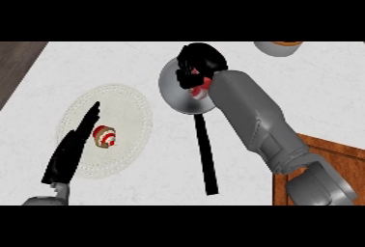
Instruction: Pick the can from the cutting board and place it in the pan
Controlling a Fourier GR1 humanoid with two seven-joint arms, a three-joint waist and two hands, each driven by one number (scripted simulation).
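Right now the right hand's (198, 60) fingers curl round the can (200, 86) over the pan (173, 91); only a red-and-white patch shows, so its axis can't be told. Its long black handle (204, 154) points toward the robot. Beside the cupcake (105, 135) on the placemat (132, 103), the left hand (71, 149) rests, fingers straight together.

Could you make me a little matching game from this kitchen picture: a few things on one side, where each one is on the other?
Things:
1. can
2. cupcake
3. cutting board
4. left robot hand

Places:
A. on the round placemat
B. over the pan, in the right robot hand
C. lower right corner of the counter
D. open, at the lower left

Pairs: 1-B, 2-A, 3-C, 4-D
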